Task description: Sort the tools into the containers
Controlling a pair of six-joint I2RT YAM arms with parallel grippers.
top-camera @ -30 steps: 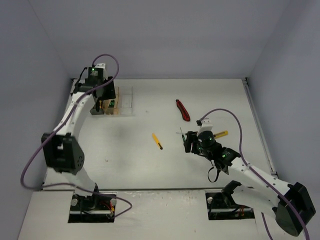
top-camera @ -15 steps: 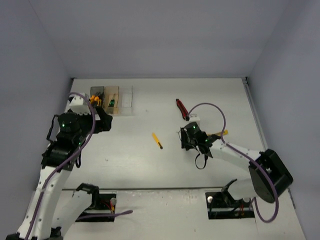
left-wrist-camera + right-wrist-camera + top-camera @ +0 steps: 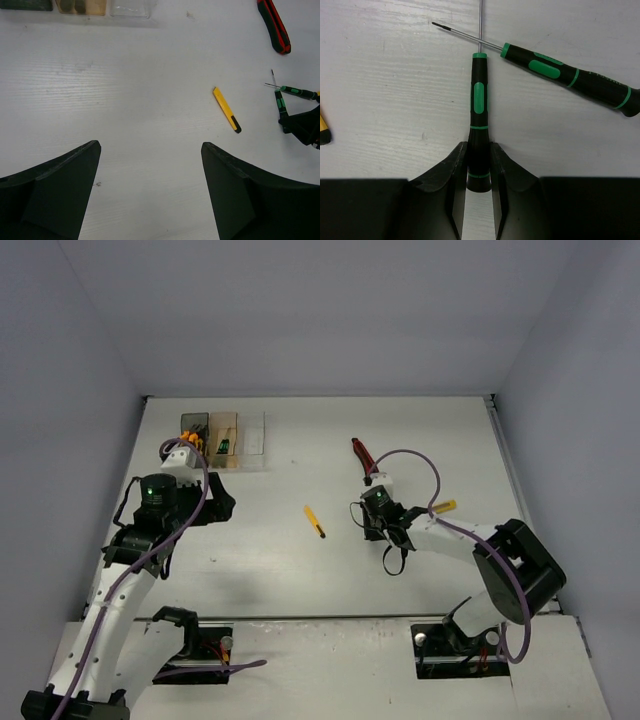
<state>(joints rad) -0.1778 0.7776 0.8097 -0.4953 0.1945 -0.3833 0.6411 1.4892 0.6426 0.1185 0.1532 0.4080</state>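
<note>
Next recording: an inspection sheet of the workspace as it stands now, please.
Surface: white table, faint scuffs.
Job's things: three bins at far left, tools in the dark and amber ones. Loose on the table: knife, red-handled tool, yellow-handled tool partly behind the right arm, free screwdriver, gripped screwdriver.
Clutter: nothing seen.
Hands: left hand open above bare table; right hand shut on the gripped screwdriver's handle.
Cables: purple cable looped along each arm.
Surroundings: plain walls on three sides.
</note>
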